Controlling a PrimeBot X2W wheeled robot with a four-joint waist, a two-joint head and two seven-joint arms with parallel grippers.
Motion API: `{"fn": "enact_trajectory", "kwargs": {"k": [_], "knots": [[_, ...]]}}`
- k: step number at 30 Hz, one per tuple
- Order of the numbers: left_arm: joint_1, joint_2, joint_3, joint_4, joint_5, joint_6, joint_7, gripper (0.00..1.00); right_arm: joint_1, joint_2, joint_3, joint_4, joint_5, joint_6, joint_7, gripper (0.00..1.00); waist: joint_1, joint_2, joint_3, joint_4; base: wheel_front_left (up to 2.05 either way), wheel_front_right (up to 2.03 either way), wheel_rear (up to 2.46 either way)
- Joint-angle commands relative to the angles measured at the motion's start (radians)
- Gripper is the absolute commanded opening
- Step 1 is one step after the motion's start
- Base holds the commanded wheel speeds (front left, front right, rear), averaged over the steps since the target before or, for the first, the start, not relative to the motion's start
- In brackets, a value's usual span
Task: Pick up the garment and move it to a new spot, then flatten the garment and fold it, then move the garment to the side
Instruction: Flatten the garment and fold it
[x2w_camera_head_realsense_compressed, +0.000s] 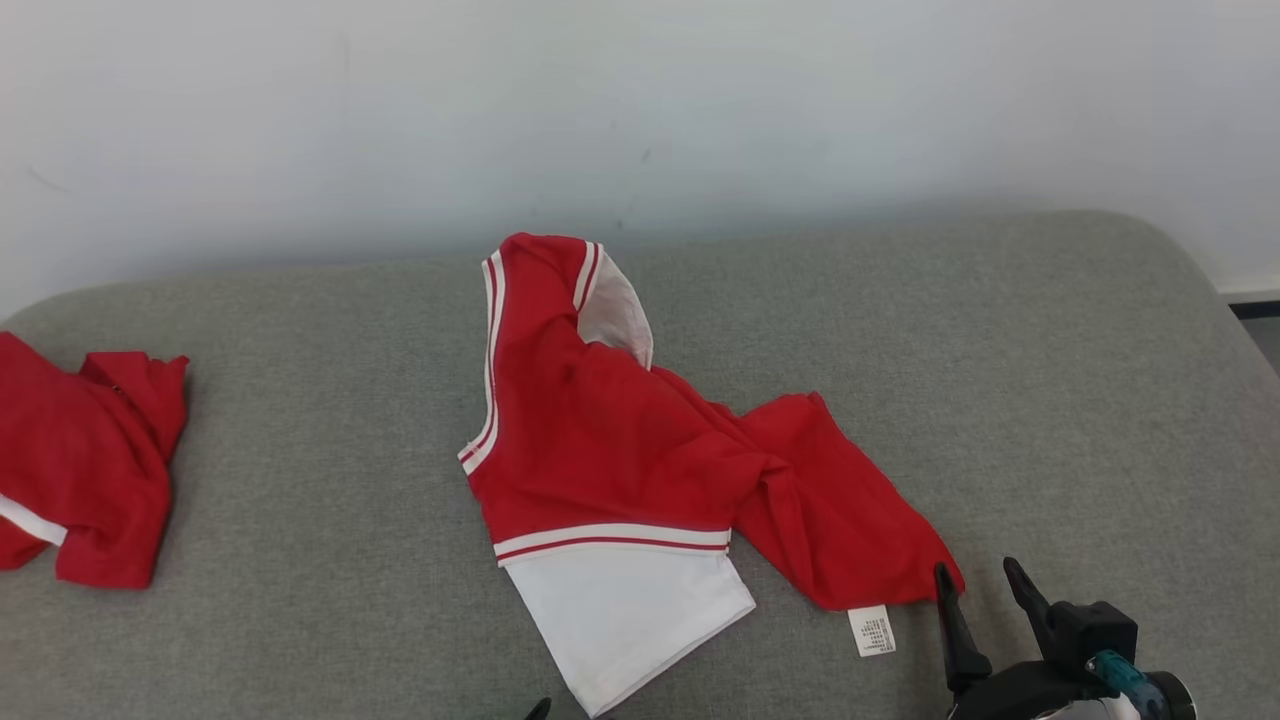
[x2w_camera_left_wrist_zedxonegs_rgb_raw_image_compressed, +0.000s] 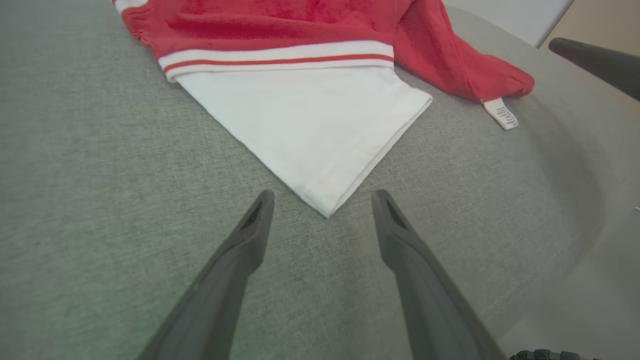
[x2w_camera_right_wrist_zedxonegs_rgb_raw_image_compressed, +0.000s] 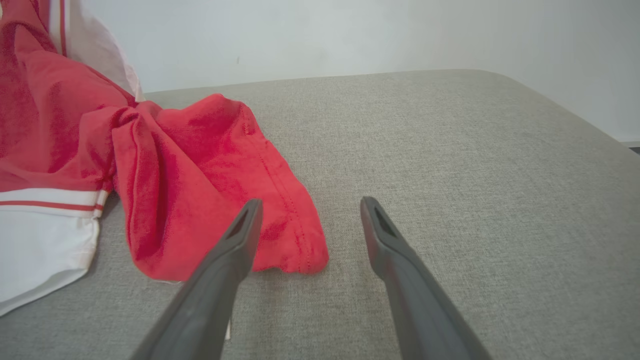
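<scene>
Just ahead of the released, empty left fingers (x2w_camera_left_wrist_zedxonegs_rgb_raw_image_compressed: 252, 235) lay the white corner of the garment (x2w_camera_left_wrist_zedxonegs_rgb_raw_image_compressed: 310, 120); its red end lay just beside the released right fingers (x2w_camera_right_wrist_zedxonegs_rgb_raw_image_compressed: 235, 245). Pick-up seemed in hand; next, each pair must lower and pinch cloth.

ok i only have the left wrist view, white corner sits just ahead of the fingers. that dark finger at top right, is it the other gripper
Observer: Yes, that's the right gripper, open, at the garment's near right end, just right of the care label.
Operator: anything else on this surface
Observer: A second red garment lies crumpled at the grey cushion's far left, apart from yours.
Operator: how far back does mine go
Observer: Its far end, showing a pale lining, runs up to about the cushion's back edge.
</scene>
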Motion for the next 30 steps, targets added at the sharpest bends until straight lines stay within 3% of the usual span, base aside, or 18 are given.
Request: {"fn": "enact_trajectory", "kwargs": {"k": [1,21,22,23,26,27,29,30], "knots": [[-0.023,-0.003,-0.015,0.012,-0.021,0.001,-0.004,1.0,-0.013,-0.002,0.0,0.013,-0.012,-0.003,0.0,1.0,-0.0001,0.0,0.017,-0.014,0.0,0.0,0.0],[-0.132,-0.018,-0.123,0.238,-0.186,0.001,0.003,1.0,-0.105,0.012,0.038,0.141,-0.019,-0.003,0.0,1.0,-0.0001,0.0,0.052,-0.029,0.0,0.0,0.0],[-0.138,-0.018,-0.136,0.244,-0.204,0.001,0.003,0.93,-0.109,0.012,0.038,0.145,-0.019,-0.003,0.0,1.0,-0.0001,0.0,0.052,-0.028,0.0,0.0,0.0],[-0.141,-0.019,-0.157,0.253,-0.22,0.0,0.004,0.51,-0.112,0.011,0.039,0.153,-0.02,-0.003,0.0,1.0,-0.0001,0.0,0.052,-0.028,0.0,0.0,0.0],[-0.156,-0.02,-0.211,0.267,-0.287,-0.001,0.008,0.22,-0.119,0.012,0.044,0.2,-0.023,-0.003,0.0,1.0,-0.0001,0.0,0.048,-0.026,0.0,0.0,0.0],[-0.163,-0.02,-0.227,0.268,-0.312,-0.001,0.008,0.0,-0.125,0.013,0.048,0.219,-0.024,-0.003,0.0,0.68,-0.0001,0.0,0.046,-0.026,0.0,0.0,0.0],[-0.176,-0.018,-0.248,0.27,-0.362,0.0,0.005,0.0,-0.142,0.014,0.049,0.263,-0.018,-0.003,0.0,0.0,-0.0001,0.0,0.039,-0.024,0.0,0.0,0.0],[-0.182,-0.017,-0.258,0.277,-0.38,0.001,0.004,0.0,-0.149,0.015,0.051,0.272,-0.011,-0.003,0.0,0.0,-0.0001,0.0,0.037,-0.024,0.0,0.0,0.0]]}}
